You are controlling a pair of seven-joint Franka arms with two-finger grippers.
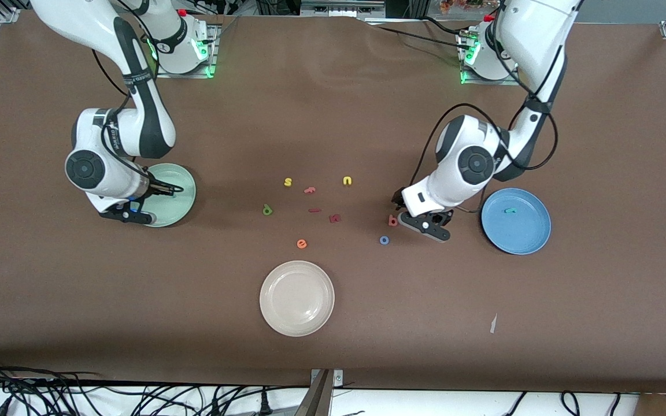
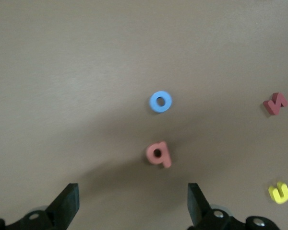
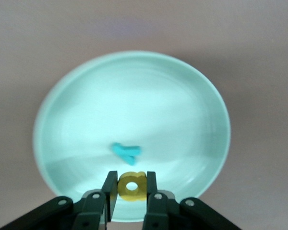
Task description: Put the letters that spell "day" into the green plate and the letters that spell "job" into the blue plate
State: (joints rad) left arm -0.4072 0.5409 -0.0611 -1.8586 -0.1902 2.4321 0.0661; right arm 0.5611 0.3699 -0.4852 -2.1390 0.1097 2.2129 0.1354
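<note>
Now the right gripper (image 3: pixel 130 188) pinches the yellow "a" (image 3: pixel 131 186) over the green plate (image 1: pixel 185 196), where the teal "y" (image 3: pixel 126 151) lies. Midway, the cream plate (image 1: pixel 296 298) sits. The left gripper (image 2: pixel 130 203) gapes wide over the coral "b" (image 1: pixel 392 220); the blue plate (image 1: pixel 526 231) holds the teal "j" (image 1: pixel 509 211).

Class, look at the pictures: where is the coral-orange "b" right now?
In the front view the coral-orange "b" lies on the table beside the open left gripper, just farther from the camera than the blue ring "o".

I see the pinched yellow rounded letter (image 3: pixel 131 186) above the pale green plate (image 3: pixel 86 96), teal "y" (image 3: pixel 126 151) inside; coral "b" (image 2: pixel 158 154) and blue ring "o" (image 2: pixel 161 101) mid-frame on the tabletop.
</note>
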